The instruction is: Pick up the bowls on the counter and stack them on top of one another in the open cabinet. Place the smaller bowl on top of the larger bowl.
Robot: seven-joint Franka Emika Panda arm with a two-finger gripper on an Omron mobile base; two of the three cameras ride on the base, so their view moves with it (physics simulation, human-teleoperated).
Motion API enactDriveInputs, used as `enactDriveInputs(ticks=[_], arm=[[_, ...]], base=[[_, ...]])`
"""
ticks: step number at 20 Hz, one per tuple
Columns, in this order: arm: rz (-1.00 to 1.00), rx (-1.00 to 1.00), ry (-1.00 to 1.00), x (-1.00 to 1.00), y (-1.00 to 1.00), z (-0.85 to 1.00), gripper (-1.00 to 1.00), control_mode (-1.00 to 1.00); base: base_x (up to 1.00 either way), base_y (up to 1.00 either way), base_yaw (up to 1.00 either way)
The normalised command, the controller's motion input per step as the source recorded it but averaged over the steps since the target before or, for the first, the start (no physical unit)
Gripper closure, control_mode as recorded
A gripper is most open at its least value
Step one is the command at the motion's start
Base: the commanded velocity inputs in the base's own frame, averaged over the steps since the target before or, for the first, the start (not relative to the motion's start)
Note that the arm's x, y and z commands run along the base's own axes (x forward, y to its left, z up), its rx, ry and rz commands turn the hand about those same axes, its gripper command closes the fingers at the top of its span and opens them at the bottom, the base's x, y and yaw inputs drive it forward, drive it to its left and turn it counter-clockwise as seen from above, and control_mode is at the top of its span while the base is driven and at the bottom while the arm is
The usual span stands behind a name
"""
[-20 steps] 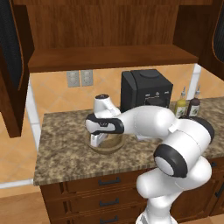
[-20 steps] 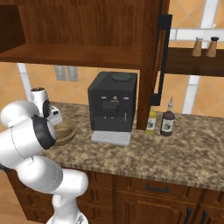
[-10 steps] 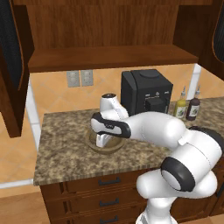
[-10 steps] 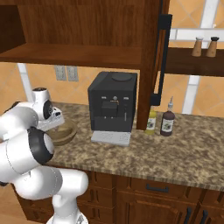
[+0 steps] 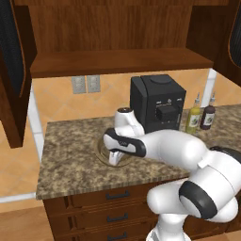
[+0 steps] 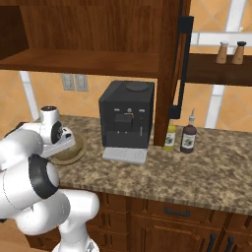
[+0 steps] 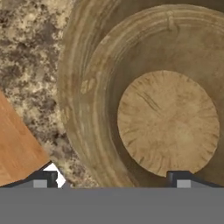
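Note:
A wide tan wooden bowl [image 5: 102, 149] with a thick rim, the larger bowl by its look, sits on the granite counter [image 5: 70, 162] left of the coffee machine. It also appears in the right base view [image 6: 73, 151] and from close above in the hand view [image 7: 168, 122]. My gripper [image 5: 114, 157] [image 6: 63, 143] [image 7: 111, 180] hangs open just over its near rim. One fingertip [image 7: 43, 178] is outside the rim and the other is over the bowl's inside. The smaller bowl is inside the larger one. The open cabinet's shelf [image 5: 117, 61] [image 6: 83, 61] runs above the counter.
A black coffee machine [image 5: 157, 101] [image 6: 125, 118] stands behind and to the right of the bowl. Two bottles [image 5: 200, 116] [image 6: 179, 137] stand to its right. Cabinet doors hang open at the left [image 5: 12, 70] and beside the machine [image 6: 181, 59]. The counter's left end [image 5: 42, 174] is close.
The hand has come down and a little nearer over the bowl, and the elbow has swung out to the right. The jaws have spread slightly wider.

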Motion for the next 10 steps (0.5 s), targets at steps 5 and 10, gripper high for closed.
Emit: enactDriveInputs(ticks=[5, 10], arm=[[0.0, 0.0, 0.01, 0.47, 0.24, 0.12, -1.0, -1.0], [0.0, 0.0, 0.0, 0.39, 0.33, 0.31, -1.0, -1.0]], base=[[0.0, 0.0, 0.0], [0.0, 0.0, 0.0]])
